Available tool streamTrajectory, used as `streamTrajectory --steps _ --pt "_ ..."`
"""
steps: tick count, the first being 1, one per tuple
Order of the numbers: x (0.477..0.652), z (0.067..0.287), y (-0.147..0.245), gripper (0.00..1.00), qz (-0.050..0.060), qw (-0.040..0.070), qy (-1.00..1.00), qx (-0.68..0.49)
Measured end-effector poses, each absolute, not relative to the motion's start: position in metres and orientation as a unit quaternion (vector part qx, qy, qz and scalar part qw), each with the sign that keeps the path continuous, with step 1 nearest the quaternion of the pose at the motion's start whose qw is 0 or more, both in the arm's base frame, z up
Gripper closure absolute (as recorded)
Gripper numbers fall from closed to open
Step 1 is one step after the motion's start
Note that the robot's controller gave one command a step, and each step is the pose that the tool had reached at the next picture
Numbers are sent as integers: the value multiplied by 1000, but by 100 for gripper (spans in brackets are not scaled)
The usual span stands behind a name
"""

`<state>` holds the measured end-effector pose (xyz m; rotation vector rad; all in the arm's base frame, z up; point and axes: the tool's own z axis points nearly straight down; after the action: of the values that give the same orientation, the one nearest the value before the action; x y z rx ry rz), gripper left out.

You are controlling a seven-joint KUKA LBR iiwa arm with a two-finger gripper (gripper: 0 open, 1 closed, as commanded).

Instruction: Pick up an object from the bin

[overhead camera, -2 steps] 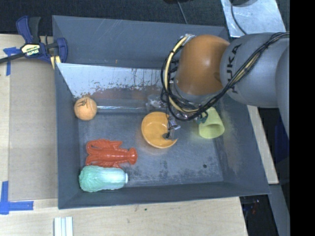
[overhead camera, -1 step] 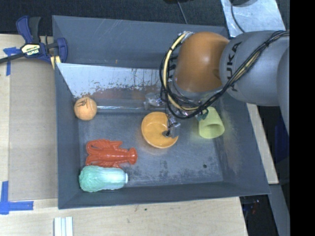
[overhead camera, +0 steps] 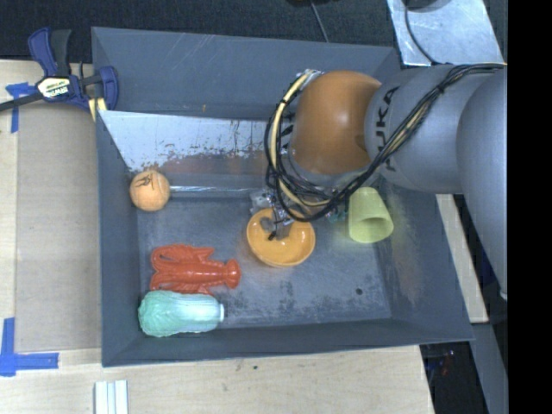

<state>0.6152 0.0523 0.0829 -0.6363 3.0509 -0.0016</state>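
Pincer [overhead camera: 278,221] over orange dish [overhead camera: 289,247], yellow-green cup [overhead camera: 371,216] beside, red lobster [overhead camera: 194,269] left

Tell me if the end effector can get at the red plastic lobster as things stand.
Probably yes. The red plastic lobster lies uncovered on the bin floor, and bare floor separates it from the end effector over the orange shallow dish. The pale green cabbage toy crowds its near side.
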Motion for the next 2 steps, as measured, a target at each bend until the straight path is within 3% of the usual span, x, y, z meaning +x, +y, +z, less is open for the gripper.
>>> streamTrajectory --steps 1,2 --pt "615 83 52 100 -1 13 979 -204" --pt "607 109 48 100 -1 14 976 -218"
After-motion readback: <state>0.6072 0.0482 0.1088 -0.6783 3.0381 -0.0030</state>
